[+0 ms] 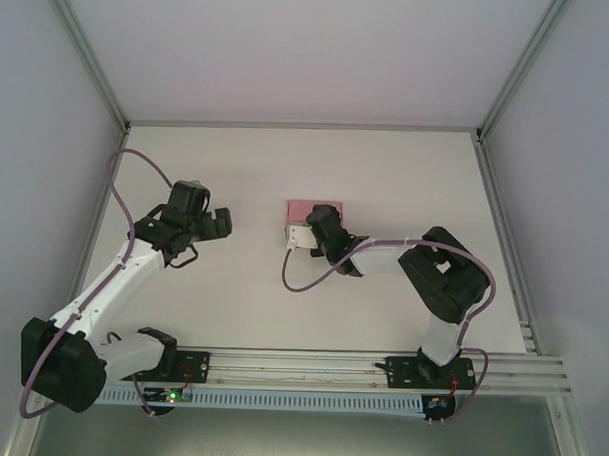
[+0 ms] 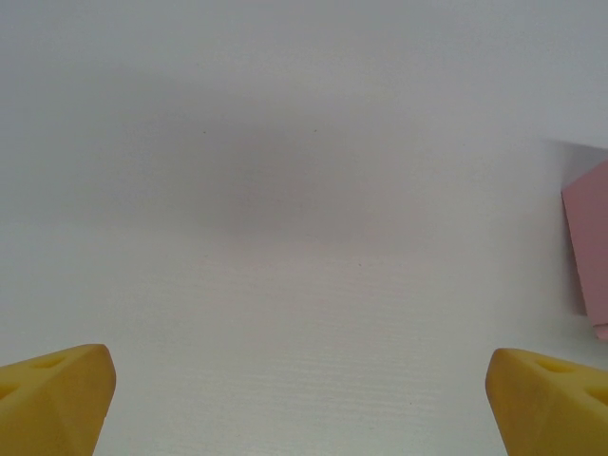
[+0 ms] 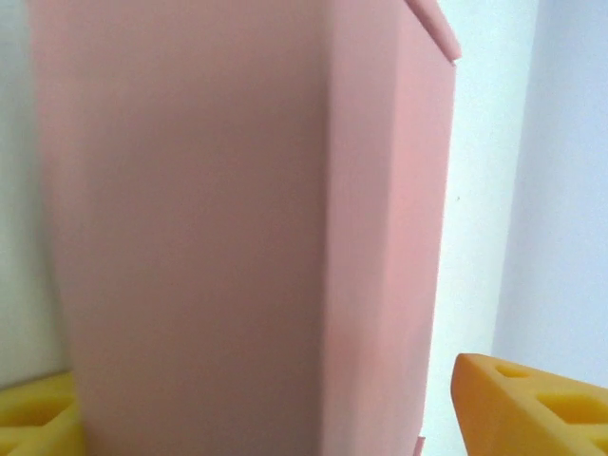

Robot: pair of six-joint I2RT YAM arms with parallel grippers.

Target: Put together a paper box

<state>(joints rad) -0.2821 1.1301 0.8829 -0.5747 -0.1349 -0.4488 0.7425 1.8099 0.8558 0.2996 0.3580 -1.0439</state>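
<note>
From above we see the left tool [image 1: 211, 221] well to the left of the paper box [image 1: 316, 207], hanging over bare table [image 1: 406, 182]. Its own camera adds what the overhead view cannot: its two yellow fingertips [image 2: 57, 399] stand wide apart with nothing between them, and a pink edge of the box [image 2: 589, 249] is cut off at the right border. The box lies on the table as a small pink rectangle; its near part is hidden under the right tool [image 1: 306, 236], so from above we cannot make out how far it is folded. The right wrist camera sits hard against the box [image 3: 237, 228], a blurred upright pink wall with one vertical crease and a flap edge at its top right. There the right tool is spread wide, one fingertip on either side of the box. A sliver of table shows between the box and the yellow fingertip [image 3: 532, 404] to its right. The fingertip to its left is mostly hidden behind the card, so we cannot tell whether it touches.
</note>
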